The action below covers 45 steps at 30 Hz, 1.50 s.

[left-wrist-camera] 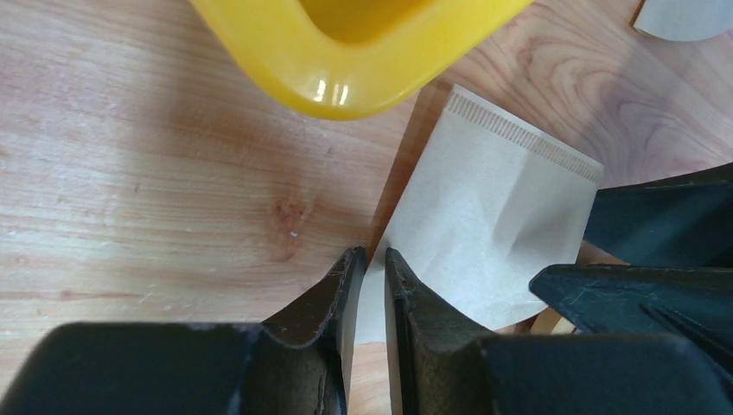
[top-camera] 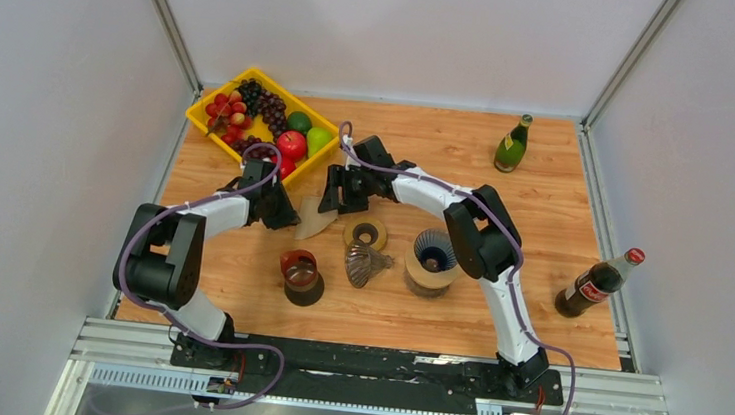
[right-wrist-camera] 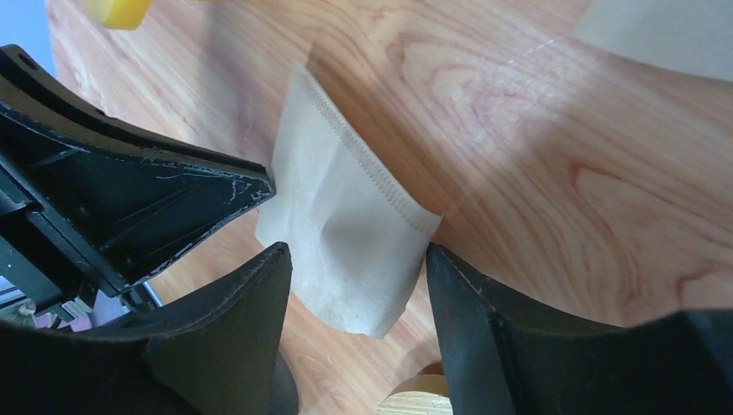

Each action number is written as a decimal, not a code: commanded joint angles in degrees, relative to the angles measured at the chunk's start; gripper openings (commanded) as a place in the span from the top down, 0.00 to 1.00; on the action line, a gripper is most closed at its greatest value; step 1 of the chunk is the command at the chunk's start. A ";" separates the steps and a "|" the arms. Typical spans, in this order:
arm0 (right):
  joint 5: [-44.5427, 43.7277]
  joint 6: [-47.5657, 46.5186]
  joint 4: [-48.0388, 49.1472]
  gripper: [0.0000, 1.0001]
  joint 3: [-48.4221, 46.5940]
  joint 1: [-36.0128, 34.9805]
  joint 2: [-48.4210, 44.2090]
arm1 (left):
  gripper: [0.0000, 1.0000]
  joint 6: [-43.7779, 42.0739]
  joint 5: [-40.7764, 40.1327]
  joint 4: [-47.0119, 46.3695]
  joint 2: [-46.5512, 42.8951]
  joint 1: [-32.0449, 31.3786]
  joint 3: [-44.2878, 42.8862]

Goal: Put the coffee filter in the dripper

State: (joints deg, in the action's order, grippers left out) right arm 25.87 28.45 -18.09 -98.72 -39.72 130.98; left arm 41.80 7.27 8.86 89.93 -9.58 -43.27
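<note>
The beige paper coffee filter (top-camera: 315,220) lies low over the table between my two grippers. My left gripper (top-camera: 283,212) is shut on its edge; in the left wrist view the filter (left-wrist-camera: 484,207) runs in between the nearly closed jaws of the gripper (left-wrist-camera: 373,259). My right gripper (top-camera: 343,193) is open, and in the right wrist view its jaws (right-wrist-camera: 353,252) straddle the filter's free end (right-wrist-camera: 346,225) without touching it. The dripper (top-camera: 433,253), a dark ribbed cone on a round wooden base, stands to the right, apart from both grippers.
A yellow fruit basket (top-camera: 214,104) sits just behind the left gripper, its corner close in the left wrist view (left-wrist-camera: 346,60). A wooden ring (top-camera: 366,234), a metallic ribbed cone (top-camera: 367,264) and a red-brown cup (top-camera: 300,272) lie nearby. A green bottle (top-camera: 512,145) and a cola bottle (top-camera: 598,283) stand at the right.
</note>
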 commanded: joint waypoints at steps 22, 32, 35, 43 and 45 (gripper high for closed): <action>-2.61 13.60 10.29 0.68 3.92 -1.21 -2.23 | 0.77 0.21 4.22 0.01 3.14 0.25 0.73; -3.03 12.58 12.43 0.97 7.60 -1.19 -7.62 | 0.74 -1.04 4.19 0.59 0.97 0.26 0.32; -2.53 11.94 13.24 1.00 8.94 -1.18 -10.04 | 0.67 -1.43 4.37 0.85 -2.04 0.23 0.22; 1.14 7.40 12.85 1.00 12.60 -0.13 -19.02 | 0.27 -5.39 5.50 2.55 -14.74 0.26 -1.13; 2.29 5.51 11.32 1.00 14.31 1.37 -21.97 | 0.16 -7.00 6.77 1.82 -18.82 0.27 -1.23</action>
State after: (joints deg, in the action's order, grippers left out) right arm 24.82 38.41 -7.57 -86.91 -40.18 116.40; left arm 38.48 12.08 11.33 78.41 -9.58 -43.05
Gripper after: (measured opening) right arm 0.005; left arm 0.759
